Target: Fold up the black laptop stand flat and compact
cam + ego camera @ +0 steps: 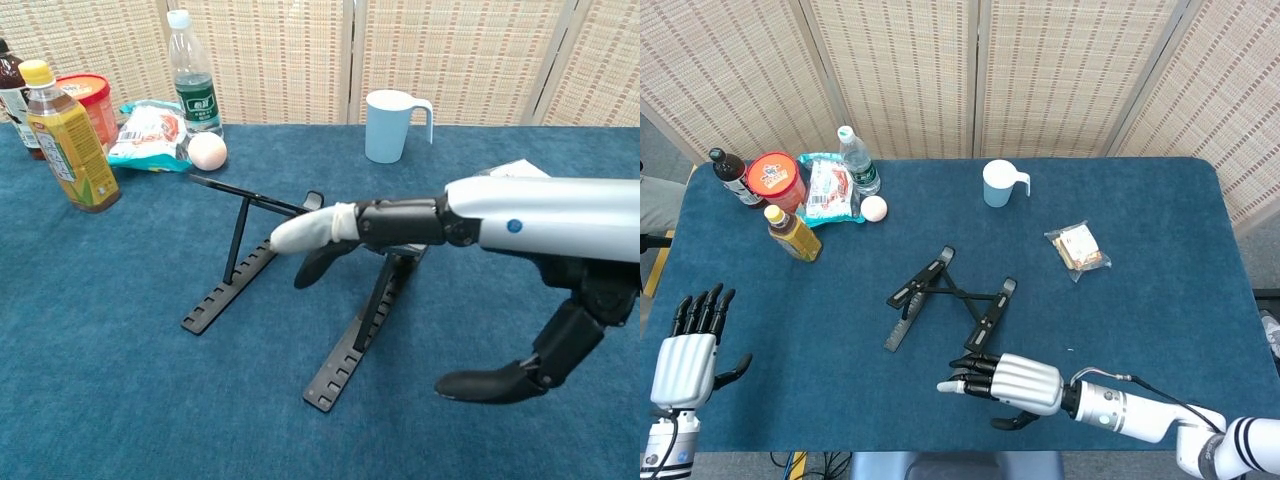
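The black laptop stand (990, 318) stands unfolded in the middle of the blue table (1180, 330), its two notched rails (343, 358) on the cloth and thin struts (238, 235) raised. My right hand (1005, 382) reaches leftward with fingers stretched out flat and covers the near end of the right rail in the head view. In the chest view the right hand (470, 225) hovers over the stand's top, thumb hanging apart below, holding nothing. My left hand (685, 360) is open at the front left edge, far from the stand.
A light blue cup (997, 183) stands at the back and a wrapped snack (1078, 247) lies to the right. At the back left are a yellow bottle (793, 233), a water bottle (857, 160), an egg (873, 208), a red tub (775, 178) and a snack bag (827, 188).
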`<state>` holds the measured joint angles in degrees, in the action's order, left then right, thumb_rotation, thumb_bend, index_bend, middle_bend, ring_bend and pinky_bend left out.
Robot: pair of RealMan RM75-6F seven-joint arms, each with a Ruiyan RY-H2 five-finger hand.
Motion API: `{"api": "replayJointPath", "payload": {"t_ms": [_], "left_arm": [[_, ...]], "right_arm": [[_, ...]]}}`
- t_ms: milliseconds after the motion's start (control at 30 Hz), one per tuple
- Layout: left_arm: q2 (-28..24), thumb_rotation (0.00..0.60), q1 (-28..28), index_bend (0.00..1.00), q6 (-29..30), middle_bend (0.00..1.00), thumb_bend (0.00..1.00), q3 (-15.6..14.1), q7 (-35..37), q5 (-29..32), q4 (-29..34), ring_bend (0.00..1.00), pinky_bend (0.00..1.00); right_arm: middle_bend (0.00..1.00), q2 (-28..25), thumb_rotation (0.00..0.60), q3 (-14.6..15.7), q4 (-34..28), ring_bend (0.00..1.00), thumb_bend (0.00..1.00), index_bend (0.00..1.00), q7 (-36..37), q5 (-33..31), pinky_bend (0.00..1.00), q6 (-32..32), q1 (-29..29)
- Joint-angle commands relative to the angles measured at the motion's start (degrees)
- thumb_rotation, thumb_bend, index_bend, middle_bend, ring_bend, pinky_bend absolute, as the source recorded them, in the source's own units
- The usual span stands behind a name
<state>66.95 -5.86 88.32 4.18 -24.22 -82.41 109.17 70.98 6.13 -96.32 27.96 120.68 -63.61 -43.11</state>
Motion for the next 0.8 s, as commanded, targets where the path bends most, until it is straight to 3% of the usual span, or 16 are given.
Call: {"api": "replayJointPath", "payload": {"t_ms": [33,800], "left_arm": [[0.0,0.600,0.1,0.00,0.1,0.00,0.18,-0.1,0.1,-0.1,-0.1,0.00,0.00],[0.4,0.600,0.1,0.00,-0.3,0.00,0.18,0.0,1.0,0.0,-1.0,0.00,0.00]], "right_arm": [[0.21,1.1,0.600,0.7,-0.1,0.02,0.26,0.00,0.7,-0.6,0.14,1.5,-1.4],[0.21,10.8,0.600,3.3,7.5,0.02,0.26,0.00,-1.2,-8.4,0.14,9.0,-5.8]]}}
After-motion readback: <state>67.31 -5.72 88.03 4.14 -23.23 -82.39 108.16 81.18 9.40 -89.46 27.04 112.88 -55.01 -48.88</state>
